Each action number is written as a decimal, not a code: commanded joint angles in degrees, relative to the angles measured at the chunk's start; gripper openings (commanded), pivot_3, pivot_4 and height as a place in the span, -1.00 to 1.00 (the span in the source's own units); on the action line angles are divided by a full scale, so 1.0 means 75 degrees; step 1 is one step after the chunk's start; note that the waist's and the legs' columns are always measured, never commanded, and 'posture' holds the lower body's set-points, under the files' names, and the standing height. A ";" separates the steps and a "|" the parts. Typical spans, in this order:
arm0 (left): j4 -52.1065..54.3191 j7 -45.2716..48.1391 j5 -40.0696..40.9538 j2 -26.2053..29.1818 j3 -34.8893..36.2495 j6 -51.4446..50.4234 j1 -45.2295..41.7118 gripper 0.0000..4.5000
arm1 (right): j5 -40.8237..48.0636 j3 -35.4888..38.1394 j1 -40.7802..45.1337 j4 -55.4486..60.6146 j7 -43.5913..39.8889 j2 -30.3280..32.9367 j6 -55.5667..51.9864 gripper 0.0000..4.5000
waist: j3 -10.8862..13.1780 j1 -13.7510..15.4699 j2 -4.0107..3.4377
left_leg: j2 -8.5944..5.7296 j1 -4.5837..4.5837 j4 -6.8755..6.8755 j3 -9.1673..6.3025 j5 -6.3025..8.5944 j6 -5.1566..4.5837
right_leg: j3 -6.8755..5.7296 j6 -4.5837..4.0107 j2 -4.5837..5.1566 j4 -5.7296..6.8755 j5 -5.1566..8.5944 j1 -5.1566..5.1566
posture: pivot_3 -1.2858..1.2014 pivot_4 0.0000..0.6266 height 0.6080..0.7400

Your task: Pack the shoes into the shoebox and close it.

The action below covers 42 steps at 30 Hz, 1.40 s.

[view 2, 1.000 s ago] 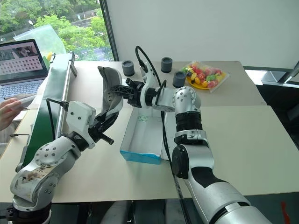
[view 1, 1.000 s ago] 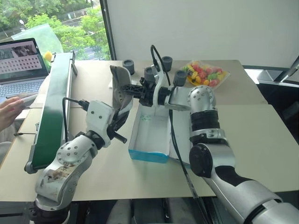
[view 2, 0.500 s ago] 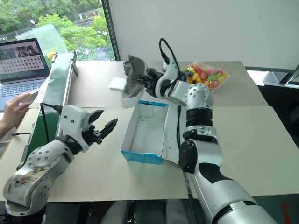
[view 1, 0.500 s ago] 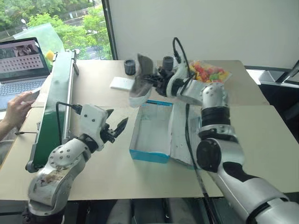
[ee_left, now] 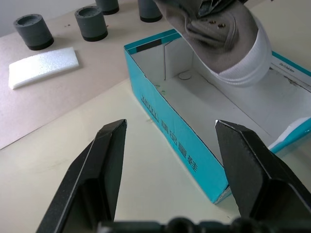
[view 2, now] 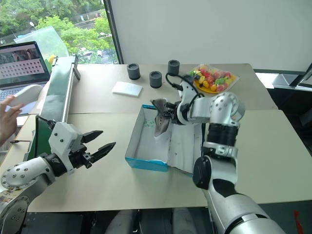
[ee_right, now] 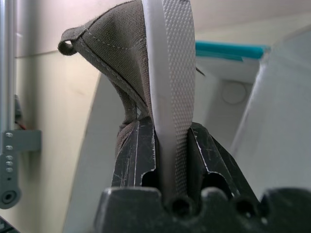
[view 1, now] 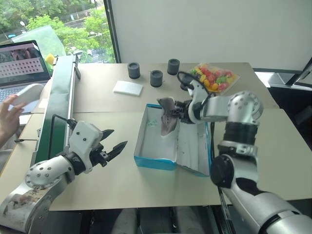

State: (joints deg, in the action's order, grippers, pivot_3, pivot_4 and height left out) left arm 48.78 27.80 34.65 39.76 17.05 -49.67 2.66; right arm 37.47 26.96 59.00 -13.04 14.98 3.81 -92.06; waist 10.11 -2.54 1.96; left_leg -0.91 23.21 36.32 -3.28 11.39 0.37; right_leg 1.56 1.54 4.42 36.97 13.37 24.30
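Grey-brown shoe; pale ribbed sole

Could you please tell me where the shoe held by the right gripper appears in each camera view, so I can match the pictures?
Left eye view: the shoe hangs over the shoebox, at its far end.
Right eye view: the shoe sits centre, above the box's far end.
Left wrist view: top edge, above the box.
Right wrist view: clamped in the right gripper, centre.
Shared landmark: the blue shoebox.
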 commanded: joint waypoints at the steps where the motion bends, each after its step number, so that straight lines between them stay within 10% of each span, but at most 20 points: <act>1: 0.0009 0.0575 0.0062 0.0349 0.0281 0.0488 0.0211 0.38 | 0.0114 0.0302 -0.0228 0.0922 0.0734 -0.0417 -0.0059 -0.82 | 0.0000 -0.0014 0.0000 | 0.0001 0.0002 -0.0002 0.0002 0.0000 0.0000 | 0.0003 0.0000 0.0000 0.0000 0.0000 0.0005 | 0.03 -0.52 1.00; 17: -0.1927 0.2737 -0.0413 0.1497 0.0111 0.2338 -0.0346 0.38 | 0.0248 0.0016 -0.1059 0.2349 0.2013 -0.1369 -0.0059 -0.82 | 0.0006 -0.0005 -0.0009 | 0.0003 -0.0003 -0.0007 0.0012 0.0001 -0.0001 | 0.0010 0.0002 -0.0003 -0.0004 0.0001 0.0007 | 0.03 -0.52 1.00; 28: -0.2154 0.2763 -0.0548 0.1406 -0.0316 0.2463 -0.0779 0.41 | 0.0419 0.0183 -0.0844 0.2342 0.2085 -0.1406 -0.0059 0.94 | 0.0005 -0.0030 -0.0009 | 0.0007 -0.0005 -0.0010 0.0014 0.0002 -0.0004 | 0.0014 0.0003 -0.0005 -0.0001 0.0001 0.0009 | 0.03 -0.52 1.00; 42: -0.1998 0.2168 -0.0608 0.1157 -0.0060 0.2298 -0.0651 0.41 | -0.0215 -0.1471 0.0129 0.2410 0.0103 -0.0185 0.0488 0.99 | 0.0009 -0.0020 -0.0014 | 0.0007 -0.0004 -0.0010 0.0017 0.0004 -0.0006 | 0.0014 0.0004 -0.0005 -0.0009 0.0002 0.0009 | 0.03 -0.52 1.00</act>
State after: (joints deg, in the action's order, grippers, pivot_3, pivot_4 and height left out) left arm 31.86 45.46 30.29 48.81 14.62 -32.76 -2.17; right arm 36.43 17.61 57.91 3.38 18.30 1.54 -90.74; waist 10.18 -2.68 1.85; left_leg -0.85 23.19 36.25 -3.16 11.42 0.32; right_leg 1.67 1.57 4.39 36.91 13.38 24.37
